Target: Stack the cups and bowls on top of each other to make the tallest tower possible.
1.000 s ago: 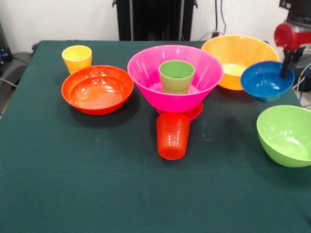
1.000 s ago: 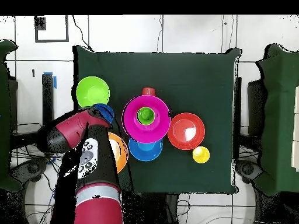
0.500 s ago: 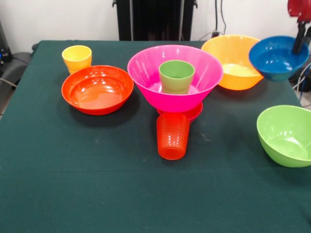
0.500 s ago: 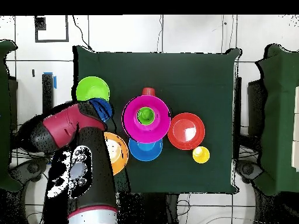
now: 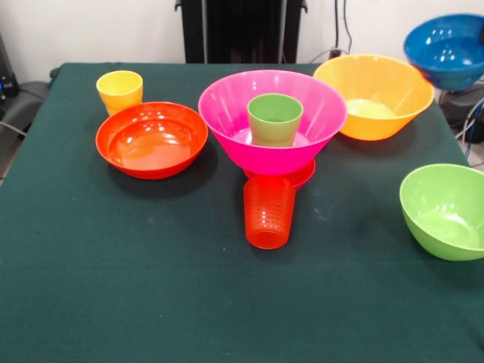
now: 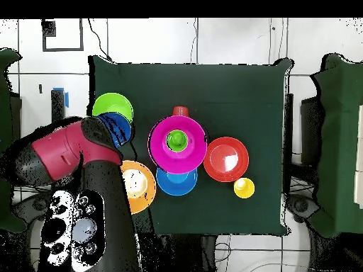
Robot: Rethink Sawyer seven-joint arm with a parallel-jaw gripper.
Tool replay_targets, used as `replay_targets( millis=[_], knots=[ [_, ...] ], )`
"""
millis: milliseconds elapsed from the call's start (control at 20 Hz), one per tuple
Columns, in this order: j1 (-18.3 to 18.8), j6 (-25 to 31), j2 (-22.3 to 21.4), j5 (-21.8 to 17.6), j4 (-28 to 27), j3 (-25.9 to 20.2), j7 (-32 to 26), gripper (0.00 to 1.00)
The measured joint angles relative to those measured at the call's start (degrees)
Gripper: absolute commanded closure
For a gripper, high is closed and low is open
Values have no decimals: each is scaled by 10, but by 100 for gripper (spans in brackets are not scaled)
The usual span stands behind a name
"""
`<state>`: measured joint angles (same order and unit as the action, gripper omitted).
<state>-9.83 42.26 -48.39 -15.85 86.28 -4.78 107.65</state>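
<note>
While the small dark blue bowl hangs high off the table beyond the yellow-orange bowl, I judge it light, stiff and slick, best pinched at its thin rim; my claw is closed on it.

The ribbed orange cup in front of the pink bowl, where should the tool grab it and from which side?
Come straight down on the ribbed orange cup. It lies on its side on the cloth, wide end toward the pink bowl, so across its sides near the base is probably the best hold: one finger on each side, at the end away from the pink bowl.
</note>
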Motion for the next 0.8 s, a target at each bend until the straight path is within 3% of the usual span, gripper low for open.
replay_targets(
  millis=[400,800],
  knots=[
    [13,40,-38,19,-4,-2,0,100],
    [41,57,-47,19,-28,-8,0,100]
  ],
)
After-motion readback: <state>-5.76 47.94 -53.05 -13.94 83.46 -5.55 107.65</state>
